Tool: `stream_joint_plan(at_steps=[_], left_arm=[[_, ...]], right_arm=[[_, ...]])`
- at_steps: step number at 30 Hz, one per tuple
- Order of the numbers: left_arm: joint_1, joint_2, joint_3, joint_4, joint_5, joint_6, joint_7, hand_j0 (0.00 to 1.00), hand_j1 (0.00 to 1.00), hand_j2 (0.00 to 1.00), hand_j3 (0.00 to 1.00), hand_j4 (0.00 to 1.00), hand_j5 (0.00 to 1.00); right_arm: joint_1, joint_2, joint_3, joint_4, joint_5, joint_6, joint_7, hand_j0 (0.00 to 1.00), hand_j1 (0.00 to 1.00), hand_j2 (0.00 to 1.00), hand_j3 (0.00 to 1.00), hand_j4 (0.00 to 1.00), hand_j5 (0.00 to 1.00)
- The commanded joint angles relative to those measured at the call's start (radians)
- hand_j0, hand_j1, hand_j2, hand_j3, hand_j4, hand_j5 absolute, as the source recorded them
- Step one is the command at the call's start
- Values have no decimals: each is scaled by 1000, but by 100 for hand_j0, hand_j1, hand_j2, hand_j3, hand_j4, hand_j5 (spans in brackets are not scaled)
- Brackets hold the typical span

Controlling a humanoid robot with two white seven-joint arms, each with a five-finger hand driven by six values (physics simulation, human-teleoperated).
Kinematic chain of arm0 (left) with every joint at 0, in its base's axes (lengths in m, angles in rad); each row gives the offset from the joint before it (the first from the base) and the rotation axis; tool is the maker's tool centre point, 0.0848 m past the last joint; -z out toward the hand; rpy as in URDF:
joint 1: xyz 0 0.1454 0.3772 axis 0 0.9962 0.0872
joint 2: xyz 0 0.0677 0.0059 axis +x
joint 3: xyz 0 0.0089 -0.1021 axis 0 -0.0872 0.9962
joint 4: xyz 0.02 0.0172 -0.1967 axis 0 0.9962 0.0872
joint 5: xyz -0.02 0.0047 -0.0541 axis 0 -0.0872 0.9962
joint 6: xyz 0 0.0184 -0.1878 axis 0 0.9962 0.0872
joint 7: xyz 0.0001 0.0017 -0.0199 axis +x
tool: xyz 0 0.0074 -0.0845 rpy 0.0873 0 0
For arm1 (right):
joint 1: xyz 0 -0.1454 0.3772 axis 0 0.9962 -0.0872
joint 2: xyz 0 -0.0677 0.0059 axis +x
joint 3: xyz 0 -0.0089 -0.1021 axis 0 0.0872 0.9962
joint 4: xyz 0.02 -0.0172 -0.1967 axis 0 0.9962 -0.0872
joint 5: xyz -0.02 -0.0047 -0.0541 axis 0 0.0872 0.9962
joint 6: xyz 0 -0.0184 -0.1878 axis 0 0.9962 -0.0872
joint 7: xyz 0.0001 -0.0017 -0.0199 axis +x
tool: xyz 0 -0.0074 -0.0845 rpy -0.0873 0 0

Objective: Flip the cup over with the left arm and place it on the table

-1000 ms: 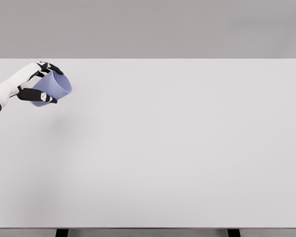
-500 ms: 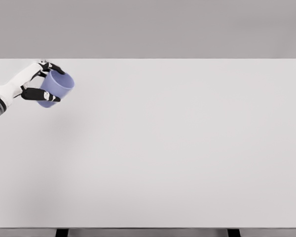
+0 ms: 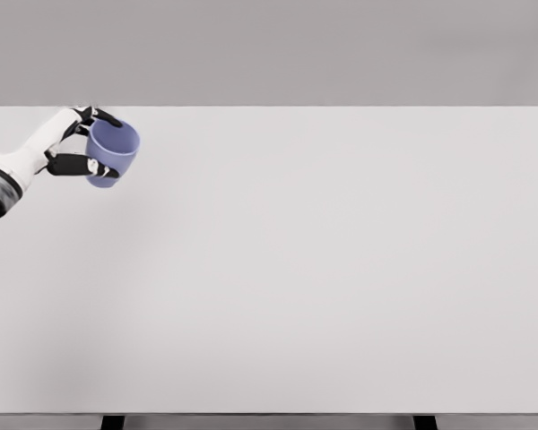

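The table (image 3: pixel 323 269) is a wide pale-grey slab w/ a plain grey wall behind its far edge; two dark legs (image 3: pixel 113 421) peek out under its near edge. The cup (image 3: pixel 113 152) is the only loose thing in view, and nothing stands betw. it and the rest of the table top, which stretches off to the right and toward the near edge. The cup is blue-violet, up by the table's far-left corner, just inside the far edge. It is tilted, mouth up and leaning to the right, rim and a bit of the inside visible. Can't tell whether its base touches the table or hangs just above; only a faint shadow shows below it. The left hand (image 3: pixel 72 148) comes in from the table's left edge, white arm w/ black finger segments, and is clamped on the cup from the cup's left side: fingers (image 3: pixel 103 116) wrap over the far side near the rim, thumb (image 3: pixel 81 166) presses along the near side low on the wall. So the cup sits at the right end of the hand, between fingers and thumb, mouth pointing away from the wrist. Right arm not visible.
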Motion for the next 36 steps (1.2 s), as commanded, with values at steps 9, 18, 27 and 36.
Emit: stream_joint_plan(at_steps=[9,18,27,36], left_arm=[[55,-59,106,25,-6,-3,2,58,58,58,58,58,58],[100,-118,156,66,-6,-6,1,58,58,58,58,58,58],[143,-142,219,64,-15,-6,1,56,56,56,56,56,56],[157,-176,233,74,-14,-6,1,56,56,56,56,56,56]], right_arm=[[0,0,0,0,0,-1,-1,100,100,100,100,100,100],[0,0,0,0,0,-1,-1,100,100,100,100,100,100],[0,0,0,0,0,0,1,100,100,100,100,100,100],[0,0,0,0,0,-1,1,100,100,100,100,100,100]])
